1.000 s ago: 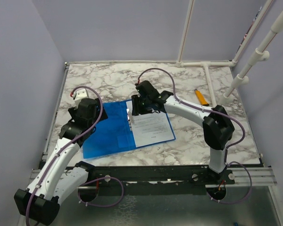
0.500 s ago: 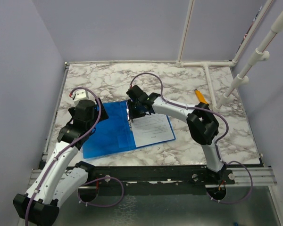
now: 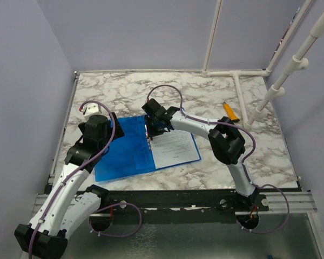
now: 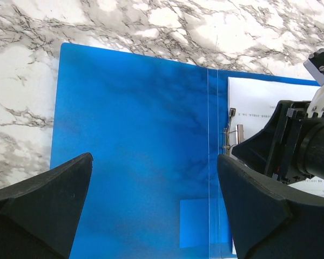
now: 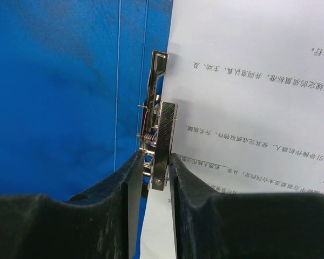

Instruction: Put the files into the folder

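One folder [image 3: 121,154], bright blue glossy plastic, rectangular, is laid open and flat on the marble table [image 3: 205,91], left of centre and toward the near edge. Dark reflections are carried on its left flap, and a double crease marks the spine. A paler rectangle [image 4: 197,224] is seen on the left flap just beside that crease.

Several files [image 3: 175,148], white sheets printed with lines of small black text, are lain on the right flap, slightly smaller than it, a blue margin being left around them.

One metal clip [image 5: 161,135], silvery, with a coiled spring and a textured lever, is mounted along the spine at the files' left edge.

Right gripper [image 5: 154,162]: closing on the metal clip, the lever being between both fingers but not yet gripped.

Left gripper [image 4: 154,159]: released, fingers spread wide, held above the left flap with nothing between them.

One orange object [image 3: 230,111] is placed far right on the table, well apart from the folder.
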Robot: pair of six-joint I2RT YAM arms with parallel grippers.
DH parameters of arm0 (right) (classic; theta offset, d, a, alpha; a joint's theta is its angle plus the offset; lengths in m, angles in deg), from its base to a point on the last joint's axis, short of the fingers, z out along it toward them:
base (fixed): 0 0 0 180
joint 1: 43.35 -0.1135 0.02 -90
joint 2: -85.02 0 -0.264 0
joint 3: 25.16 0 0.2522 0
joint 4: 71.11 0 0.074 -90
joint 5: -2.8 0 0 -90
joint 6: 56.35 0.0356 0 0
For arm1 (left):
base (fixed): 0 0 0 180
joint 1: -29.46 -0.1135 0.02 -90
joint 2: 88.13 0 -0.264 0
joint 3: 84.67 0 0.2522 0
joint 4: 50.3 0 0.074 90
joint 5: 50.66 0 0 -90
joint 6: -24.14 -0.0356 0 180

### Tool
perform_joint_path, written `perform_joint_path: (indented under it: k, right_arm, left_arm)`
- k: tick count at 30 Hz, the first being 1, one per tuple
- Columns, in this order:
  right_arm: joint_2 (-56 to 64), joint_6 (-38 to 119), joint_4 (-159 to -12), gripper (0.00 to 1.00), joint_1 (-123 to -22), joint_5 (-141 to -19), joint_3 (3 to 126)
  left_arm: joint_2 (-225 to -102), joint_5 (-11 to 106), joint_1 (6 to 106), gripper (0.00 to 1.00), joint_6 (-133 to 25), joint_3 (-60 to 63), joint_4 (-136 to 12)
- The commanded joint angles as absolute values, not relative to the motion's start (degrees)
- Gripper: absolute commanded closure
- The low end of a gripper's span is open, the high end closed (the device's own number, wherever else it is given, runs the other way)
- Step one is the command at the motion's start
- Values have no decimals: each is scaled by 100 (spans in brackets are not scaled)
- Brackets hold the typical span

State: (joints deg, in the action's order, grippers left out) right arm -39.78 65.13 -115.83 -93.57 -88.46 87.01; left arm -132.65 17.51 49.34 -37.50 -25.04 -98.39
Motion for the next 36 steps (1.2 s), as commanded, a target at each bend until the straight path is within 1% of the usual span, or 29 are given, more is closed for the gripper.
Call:
perform_joint_path:
  k: [1, 4, 7, 9, 12, 13, 23, 36]
  right_arm:
    - [-4182, 6567, -11775, 71, -9415, -8994, 8843]
    - [-4216, 6574, -11790, 74, -9415, -9012, 8834]
    - [-4234, 6589, -11783, 80, -9410, -9006, 8835]
    - [-4213, 6605, -11787, 85, -9415, -9018, 8811]
    - [-4146, 6631, -11761, 98, -9412, -9076, 8724]
    - [-4113, 6671, -11765, 99, -9414, -9106, 8692]
    - [-3533, 6752, -11640, 100, -9369, -9526, 8064]
    - [-2645, 6273, -11239, 100, -8745, -9012, 6844]
  left_arm:
    - [-13165, 1886, 4907, 1, -3825, -2597, -9752]
    - [-13161, 1886, 4913, 1, -3824, -2599, -9747]
    - [-13163, 1886, 4918, 1, -3827, -2593, -9745]
    - [-13160, 1888, 4917, 1, -3826, -2594, -9746]
    - [-13147, 1879, 4915, 1, -3826, -2598, -9747]
    - [-13151, 1877, 4911, 1, -3826, -2592, -9746]
    - [-13183, 1893, 4915, 1, -3826, -2593, -9746]
    - [-13408, 2225, 4919, 1, -3879, -2614, -9651]
